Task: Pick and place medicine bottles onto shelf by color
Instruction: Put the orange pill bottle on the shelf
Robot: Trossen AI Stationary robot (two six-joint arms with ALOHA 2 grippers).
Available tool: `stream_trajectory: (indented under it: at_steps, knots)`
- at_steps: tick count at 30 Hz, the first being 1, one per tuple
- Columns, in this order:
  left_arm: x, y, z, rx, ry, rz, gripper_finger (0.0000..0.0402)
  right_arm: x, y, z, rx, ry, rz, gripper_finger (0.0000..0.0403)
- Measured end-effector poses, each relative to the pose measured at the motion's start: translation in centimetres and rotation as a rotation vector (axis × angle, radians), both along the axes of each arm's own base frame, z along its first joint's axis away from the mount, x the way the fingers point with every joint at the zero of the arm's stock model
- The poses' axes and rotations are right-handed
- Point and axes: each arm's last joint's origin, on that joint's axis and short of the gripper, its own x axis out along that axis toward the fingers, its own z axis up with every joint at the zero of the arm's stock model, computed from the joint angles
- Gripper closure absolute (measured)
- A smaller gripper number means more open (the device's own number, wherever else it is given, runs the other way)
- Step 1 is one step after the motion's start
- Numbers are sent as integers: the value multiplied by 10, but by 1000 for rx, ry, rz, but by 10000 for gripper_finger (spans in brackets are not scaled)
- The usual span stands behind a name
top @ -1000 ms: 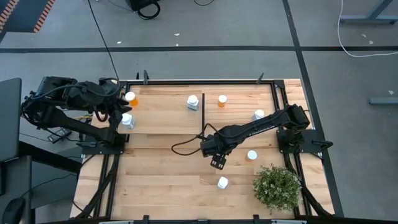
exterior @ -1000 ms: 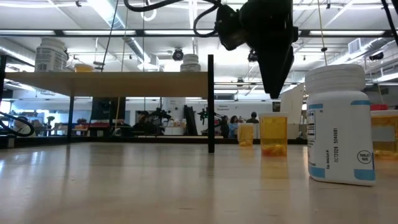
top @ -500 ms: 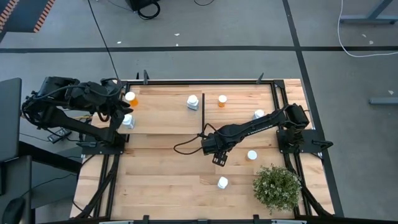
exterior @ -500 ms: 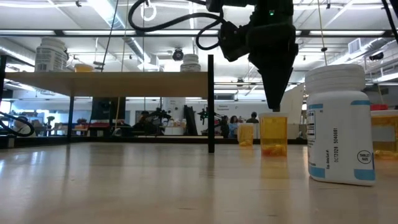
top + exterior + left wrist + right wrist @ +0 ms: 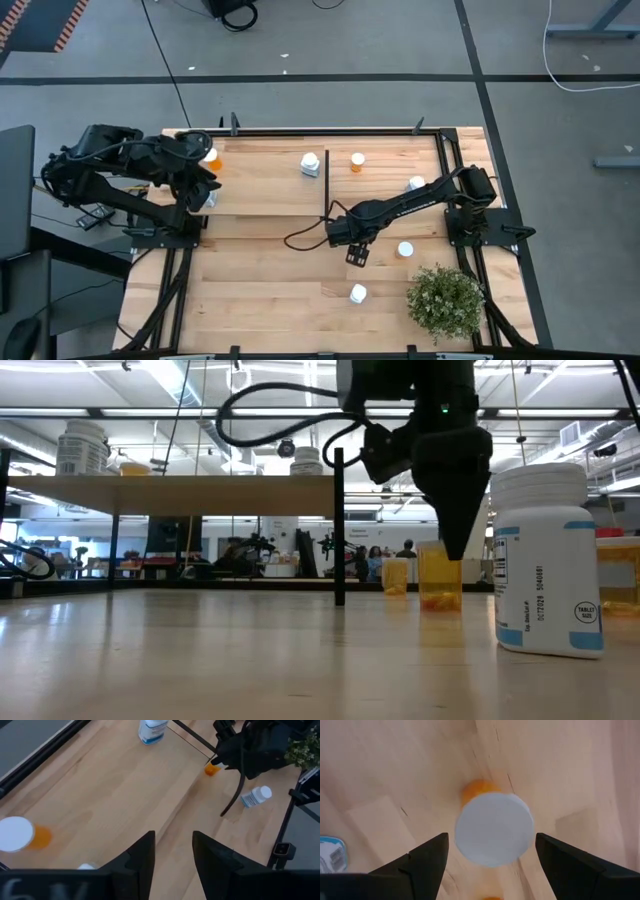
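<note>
The right gripper [image 5: 490,851] hung spread open above a small, probably light orange bottle [image 5: 492,827], its stiff, slick white cap best pinched at three and nine o'clock.

One camera looks straight down on the whole worktop [image 5: 260,300] from far above, another sits level at its surface facing the room, and each wrist camera peers closely downward; both fixed views share the shelf [image 5: 265,185]

Two matte black jointed arms, looping black cable on right arm [image 5: 400,210]
</note>
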Motion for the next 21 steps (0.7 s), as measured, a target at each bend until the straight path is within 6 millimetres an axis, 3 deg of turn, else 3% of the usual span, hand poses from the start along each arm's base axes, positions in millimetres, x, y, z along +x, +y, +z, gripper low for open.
stream_trajectory:
  at_steps: [16, 21]
  knots:
    - [0, 0, 0, 2, 1, -2, 273, 1, 0, 2, 6, -12, 32, 129]
    - [0, 0, 0, 2, 1, -2, 270, -3, 0, 14, 11, -48, 28, 151]
